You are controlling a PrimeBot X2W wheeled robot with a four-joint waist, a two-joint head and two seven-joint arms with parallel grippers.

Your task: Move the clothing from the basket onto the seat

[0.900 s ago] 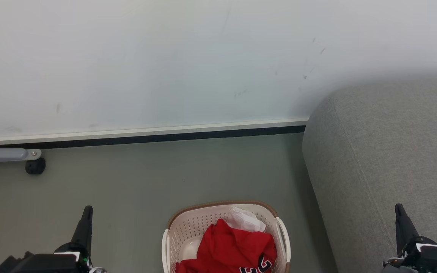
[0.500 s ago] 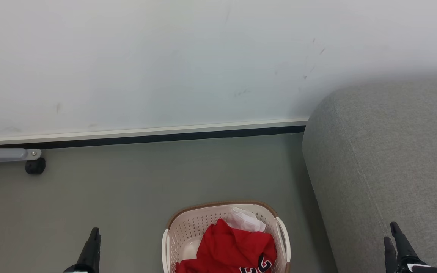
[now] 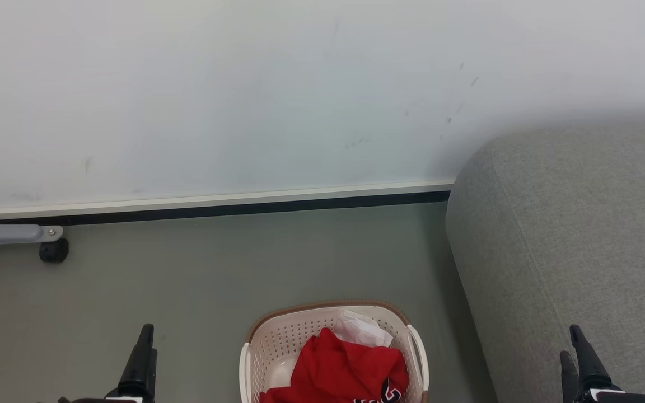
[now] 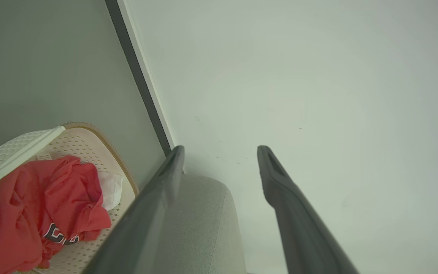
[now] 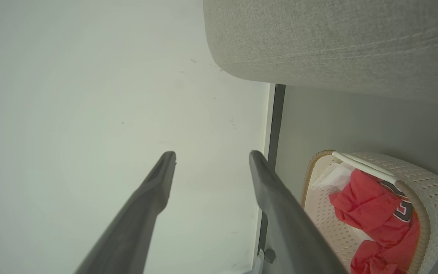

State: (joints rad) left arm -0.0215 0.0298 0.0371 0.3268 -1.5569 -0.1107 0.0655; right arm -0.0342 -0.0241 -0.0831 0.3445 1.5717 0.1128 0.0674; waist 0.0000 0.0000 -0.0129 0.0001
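The cream basket (image 3: 277, 330) stands on the floor at the bottom centre of the head view, holding crumpled red clothing (image 3: 339, 369) with black-and-white lettering. The grey seat (image 3: 580, 224) fills the right side. My left gripper (image 3: 148, 338) points up at the lower left, off to the basket's left. Low on the right, my right gripper (image 3: 571, 341) sits in front of the seat. In the left wrist view the left gripper (image 4: 221, 150) is open and empty, with the basket (image 4: 89, 131) and clothing (image 4: 44, 198) at lower left. The right gripper (image 5: 211, 155) is also open and empty, beside the basket (image 5: 428, 179), clothing (image 5: 367, 205) and seat (image 5: 337, 42).
A white wall with a dark baseboard (image 3: 216, 207) runs behind the grey-green floor (image 3: 244, 263). A grey leg with a black caster (image 3: 52, 250) stands at far left. A white cloth (image 3: 364, 329) lies at the back of the basket.
Both grippers have sunk lower in the head view and shifted slightly inward, and have opened. The whole picture has shifted down a little, so the camera moved. The basket and clothing lie as before.
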